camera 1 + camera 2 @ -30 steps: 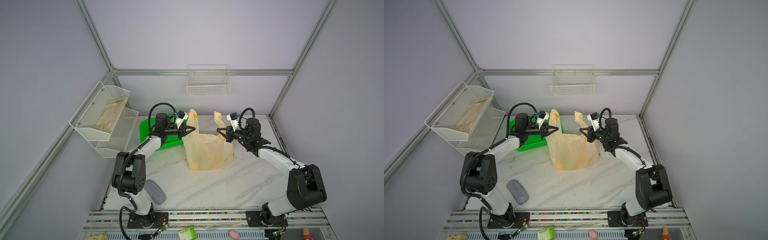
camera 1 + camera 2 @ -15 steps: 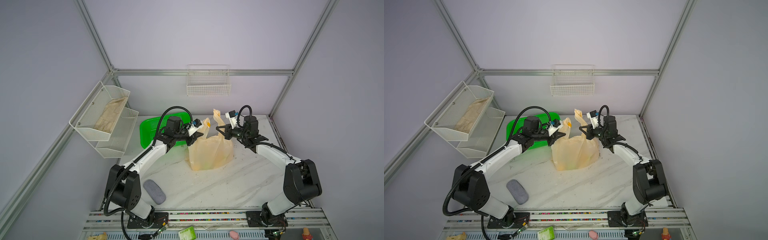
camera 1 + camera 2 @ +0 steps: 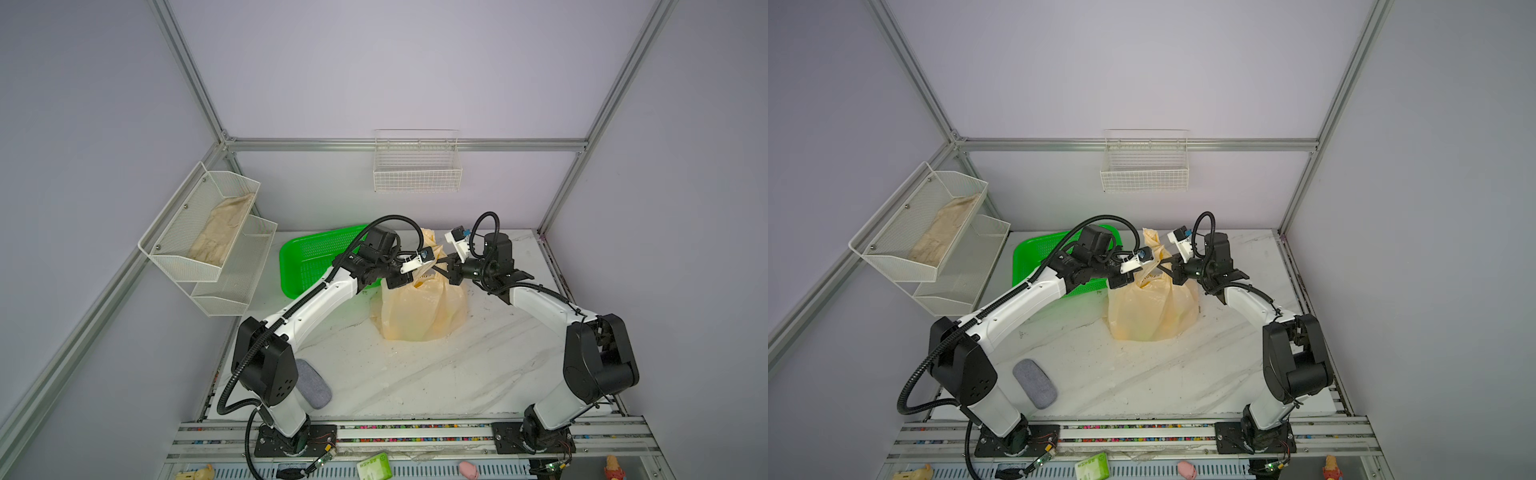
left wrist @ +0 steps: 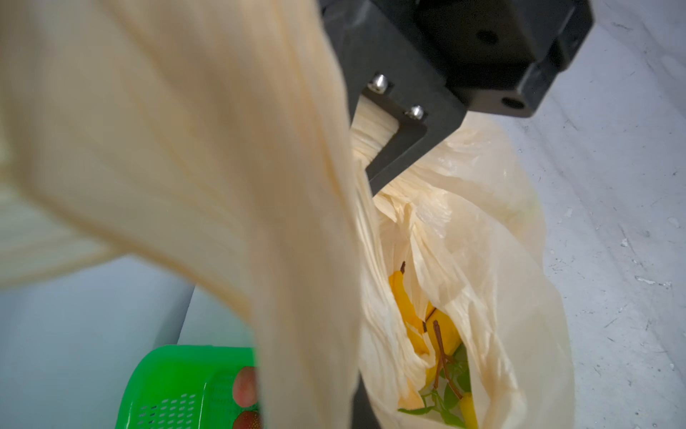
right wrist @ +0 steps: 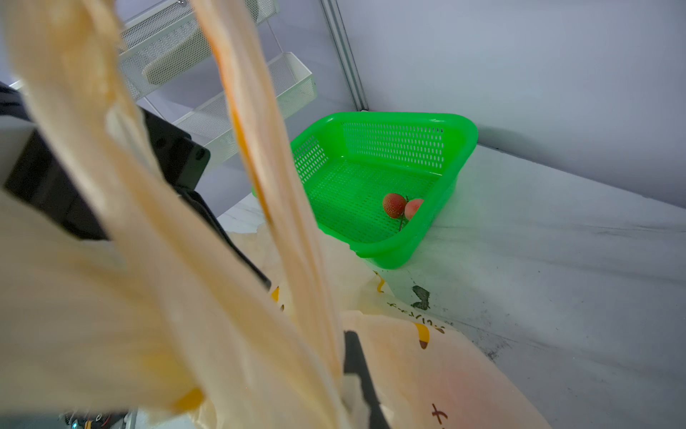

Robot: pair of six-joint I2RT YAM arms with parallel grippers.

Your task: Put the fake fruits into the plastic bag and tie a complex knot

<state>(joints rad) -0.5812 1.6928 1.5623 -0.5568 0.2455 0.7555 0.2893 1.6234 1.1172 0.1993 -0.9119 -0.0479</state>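
The plastic bag [image 3: 419, 311] stands mid-table in both top views, its two handles drawn together above it. My left gripper [image 3: 433, 269] is shut on one handle [image 4: 230, 178], which fills the left wrist view. Facing it almost tip to tip, my right gripper [image 3: 448, 268] is shut on the other handle [image 4: 371, 133]. Through the bag's mouth I see a yellow banana bunch [image 4: 406, 308] with green leaves. Two red fake fruits [image 5: 394, 205] lie in the green basket [image 5: 375, 174]. In the right wrist view the handles [image 5: 282, 230] hang across the front and one black fingertip [image 5: 356, 367] shows.
The green basket [image 3: 316, 257] sits behind the left arm, near the back wall. A white two-tier mesh shelf [image 3: 216, 232] hangs on the left wall and a wire basket [image 3: 417, 174] on the back wall. A grey pad [image 3: 311, 384] lies by the left arm's base.
My left gripper has swung right from over the basket, carrying its handle up to the right gripper. The right gripper shifted slightly left. The bag's top has drawn together.
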